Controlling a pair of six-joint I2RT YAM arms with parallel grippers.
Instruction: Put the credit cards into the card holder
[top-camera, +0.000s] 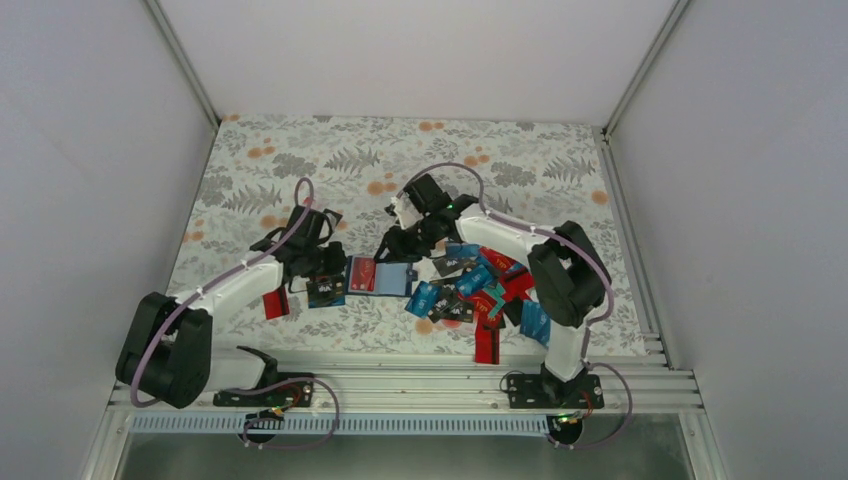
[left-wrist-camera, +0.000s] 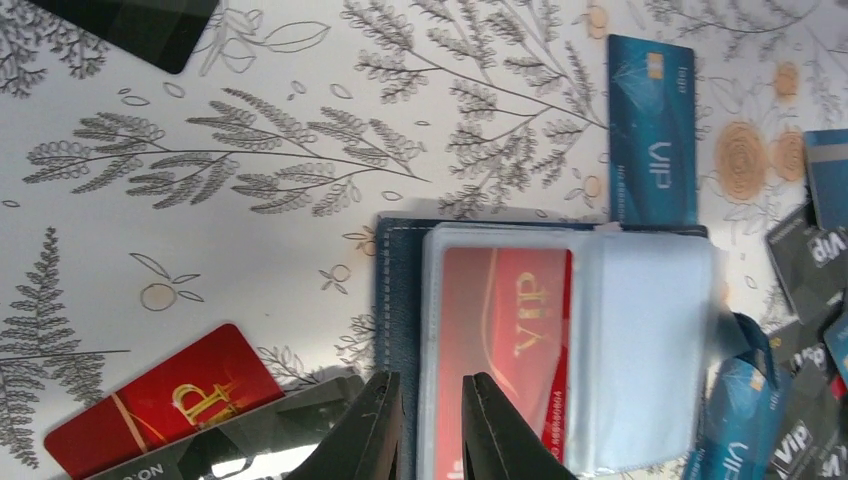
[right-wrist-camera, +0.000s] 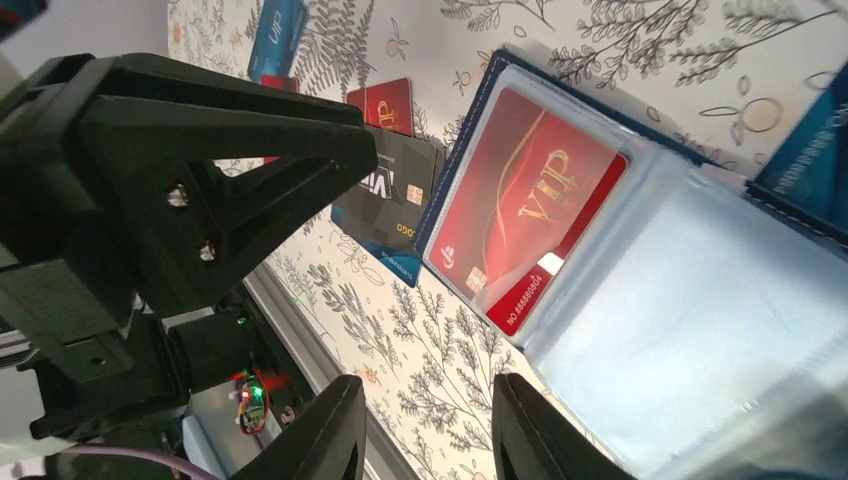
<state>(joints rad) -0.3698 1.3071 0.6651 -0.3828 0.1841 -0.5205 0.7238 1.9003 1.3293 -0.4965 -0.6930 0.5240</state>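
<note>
My right gripper (right-wrist-camera: 428, 380) jaws apart over bare table (right-wrist-camera: 420, 330) beside card holder (right-wrist-camera: 700, 300); left gripper (left-wrist-camera: 430, 377) jaws narrow at its edge, I cannot tell any grip

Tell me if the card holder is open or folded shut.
Open: the card holder lies spread flat, a red card showing inside it.

Dark navy folding card holder (left-wrist-camera: 395, 290) spread open and flat, clear plastic sleeves facing up. Tucked into one sleeve, a glossy red plastic VIP card (left-wrist-camera: 505, 330). Just beside one edge, a teal VIP card (left-wrist-camera: 651, 130). Heaped to the right, overlapping thin blue, red, black and teal credit cards (top-camera: 480, 290). To the left, several stray red, dark and blue cards.
</note>
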